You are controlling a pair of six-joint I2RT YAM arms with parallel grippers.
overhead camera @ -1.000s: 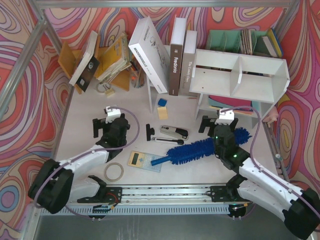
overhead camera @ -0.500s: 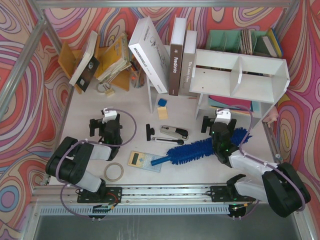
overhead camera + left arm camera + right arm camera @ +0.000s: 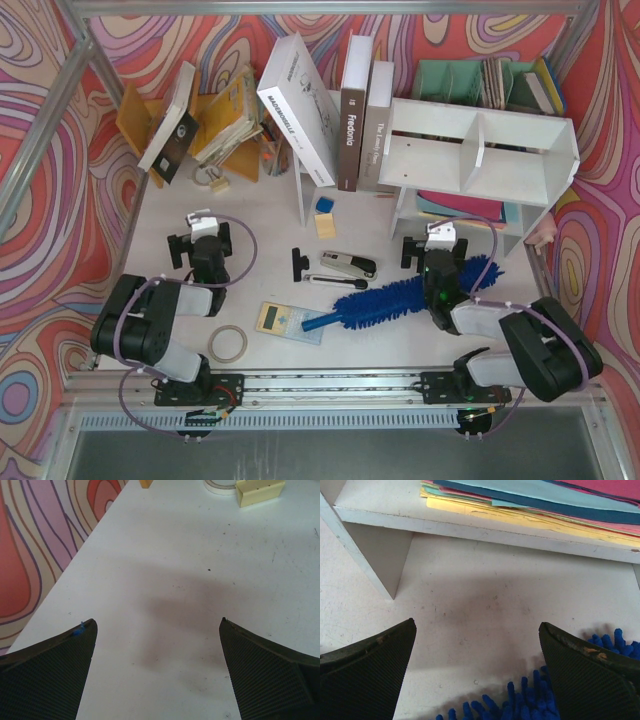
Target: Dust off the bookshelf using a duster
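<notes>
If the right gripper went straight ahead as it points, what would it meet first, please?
Probably the bookshelf, at its lower board's front edge beneath the stacked folders; depth is unclear.

bookshelf (image 3: 480,150) upper right, file organizer (image 3: 450,78) behind it, paper stack (image 3: 455,205) on its lower level. upright books (image 3: 365,120) just left of bookshelf. duster (image 3: 385,300) lower centre on table (image 3: 270,215), stapler (image 3: 348,264) just above it. tape roll (image 3: 212,345) lower left, book rack (image 3: 132,118) upper left.
</notes>
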